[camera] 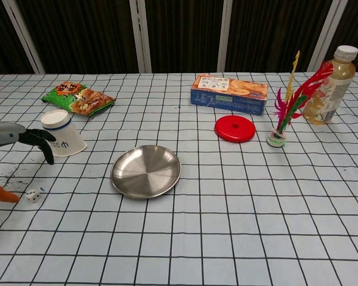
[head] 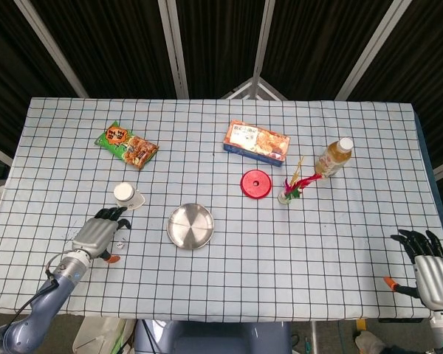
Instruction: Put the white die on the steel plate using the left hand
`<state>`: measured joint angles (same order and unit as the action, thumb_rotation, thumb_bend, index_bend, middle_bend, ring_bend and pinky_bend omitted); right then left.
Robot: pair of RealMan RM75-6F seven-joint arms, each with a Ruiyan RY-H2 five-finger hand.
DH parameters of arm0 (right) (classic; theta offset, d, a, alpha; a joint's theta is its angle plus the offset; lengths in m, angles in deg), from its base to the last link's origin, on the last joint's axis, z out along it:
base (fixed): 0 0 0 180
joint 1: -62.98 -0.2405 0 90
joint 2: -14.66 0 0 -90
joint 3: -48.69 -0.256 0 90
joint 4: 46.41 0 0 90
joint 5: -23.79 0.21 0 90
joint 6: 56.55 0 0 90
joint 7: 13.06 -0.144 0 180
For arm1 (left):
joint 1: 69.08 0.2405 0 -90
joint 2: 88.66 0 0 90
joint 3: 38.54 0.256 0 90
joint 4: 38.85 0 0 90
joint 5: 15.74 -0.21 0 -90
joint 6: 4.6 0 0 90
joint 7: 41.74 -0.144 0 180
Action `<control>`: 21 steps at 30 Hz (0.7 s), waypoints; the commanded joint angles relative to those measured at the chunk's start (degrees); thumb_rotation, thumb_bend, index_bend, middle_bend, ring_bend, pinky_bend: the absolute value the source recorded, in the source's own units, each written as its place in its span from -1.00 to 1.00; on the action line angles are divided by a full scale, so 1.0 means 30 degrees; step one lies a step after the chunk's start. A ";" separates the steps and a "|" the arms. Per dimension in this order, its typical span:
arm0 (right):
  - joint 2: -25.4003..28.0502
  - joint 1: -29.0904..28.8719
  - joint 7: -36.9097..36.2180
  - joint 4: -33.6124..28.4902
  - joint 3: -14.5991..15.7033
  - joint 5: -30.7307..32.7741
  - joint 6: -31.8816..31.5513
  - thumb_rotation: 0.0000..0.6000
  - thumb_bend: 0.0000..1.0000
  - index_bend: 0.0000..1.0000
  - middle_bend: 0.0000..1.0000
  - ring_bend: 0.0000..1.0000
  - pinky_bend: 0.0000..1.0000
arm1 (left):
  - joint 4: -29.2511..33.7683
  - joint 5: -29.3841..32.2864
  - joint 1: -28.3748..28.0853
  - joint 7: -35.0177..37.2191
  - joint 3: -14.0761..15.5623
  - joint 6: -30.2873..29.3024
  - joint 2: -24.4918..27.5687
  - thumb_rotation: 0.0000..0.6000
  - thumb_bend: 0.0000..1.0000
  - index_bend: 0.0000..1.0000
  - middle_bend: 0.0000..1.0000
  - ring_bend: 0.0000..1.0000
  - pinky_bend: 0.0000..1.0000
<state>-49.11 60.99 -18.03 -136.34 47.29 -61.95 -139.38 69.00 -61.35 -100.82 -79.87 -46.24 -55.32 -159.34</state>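
The small white die (camera: 31, 195) lies on the checked cloth near the front left, well left of the steel plate (camera: 145, 171) (head: 190, 226). My left hand (head: 97, 236) (camera: 12, 136) hovers just over the die, holding nothing. Its dark fingers (camera: 43, 143) curve downward behind the die, and its orange thumb tip (camera: 1, 194) sits just left of it. I cannot tell whether anything touches the die. My right hand (head: 431, 274) hovers at the table's front right corner with fingers spread and empty; the chest view does not show it.
A paper cup (camera: 62, 140) stands upside down just behind the left hand's fingers. Farther back are a snack bag (camera: 77, 98), a biscuit box (camera: 228, 93), a red lid (camera: 234, 128), a feather shuttlecock (camera: 283, 119) and a tea bottle (camera: 329, 85).
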 commanded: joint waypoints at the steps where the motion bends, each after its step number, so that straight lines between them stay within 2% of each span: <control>1: 0.0000 0.0003 -0.0001 -0.0015 0.0006 -0.0002 0.0000 1.00 -0.81 -0.50 -0.62 -0.75 -1.00 | 0.0519 0.1562 -0.0849 -0.1218 0.0231 -0.0971 0.0356 1.00 -0.34 -0.37 -0.99 -1.00 -0.98; 9: -0.0055 -0.0043 0.0068 -0.0023 0.0007 0.0069 0.0131 1.00 -0.81 -0.50 -0.62 -0.75 -1.00 | 0.0300 0.3557 -0.2047 -0.2583 0.0873 -0.1824 -0.0171 1.00 -0.34 -0.35 -0.99 -1.00 -0.98; 21: 0.0063 0.0029 -0.0135 -0.0055 -0.0039 0.0229 0.0095 1.00 -0.81 -0.50 -0.62 -0.75 -1.00 | -0.0004 0.3863 -0.2798 -0.3229 0.1889 -0.2694 -0.1093 1.00 -0.34 -0.30 -0.98 -1.00 -0.98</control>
<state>-48.93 61.07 -18.42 -136.49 47.17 -61.27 -139.09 68.94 -49.67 -108.99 -89.15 -41.02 -62.96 -162.41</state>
